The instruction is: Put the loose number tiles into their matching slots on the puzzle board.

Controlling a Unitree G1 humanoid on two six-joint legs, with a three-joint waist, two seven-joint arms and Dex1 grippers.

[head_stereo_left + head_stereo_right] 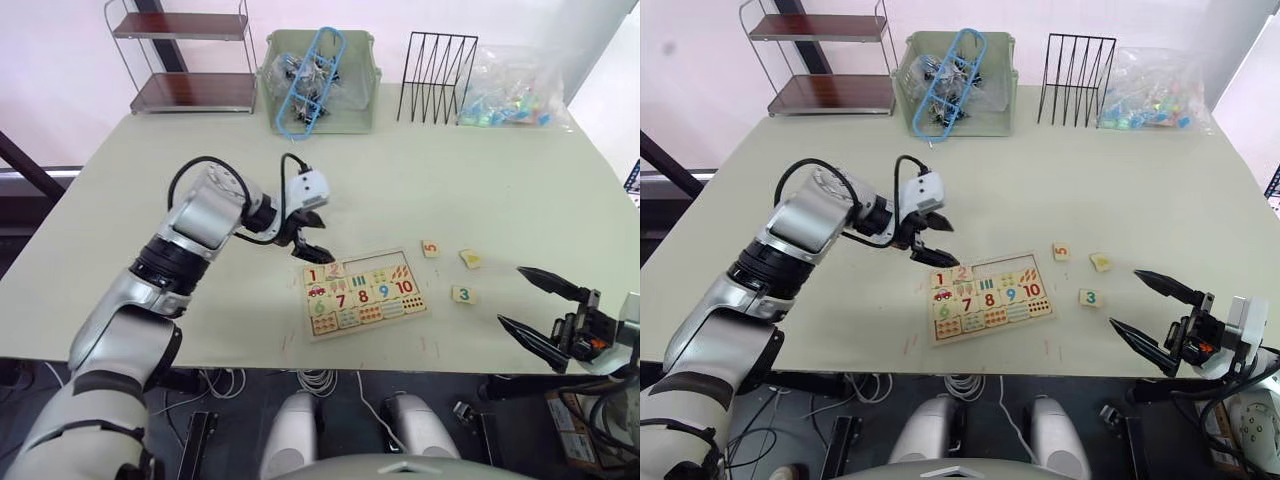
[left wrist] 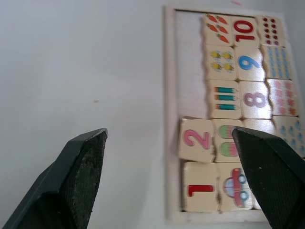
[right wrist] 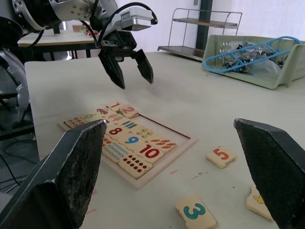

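With our left jaws (image 1: 312, 238) spread and empty, hanging just above the far left corner of the puzzle board (image 1: 361, 322), we judge the step in hand to be seating the 2 tile (image 2: 198, 139): it lies crooked, though inside the board's rim and in its own slot in the row, while the 1 tile (image 2: 200, 192) beside it looks properly home. To do this well we would come down gently and nudge or press the 2 square into its recess, not pinch hard, since a small tile could skate off across the bench (image 1: 200, 300). The left arm reaches in from about eight o'clock, elbow bent, wrist turned so the fingers point down toward the board. Our right jaws (image 1: 535, 305) are likewise wide apart and holding nothing, low at the bench's near right edge, aimed toward the loose pieces. Those wait at roughly three o'clock from the board: the 5 tile (image 1: 430, 248) nearest it, the 3 tile (image 1: 462, 294) nearer us, and one more tile (image 1: 469, 258) whose digit we cannot read; slots three to five show bare wood
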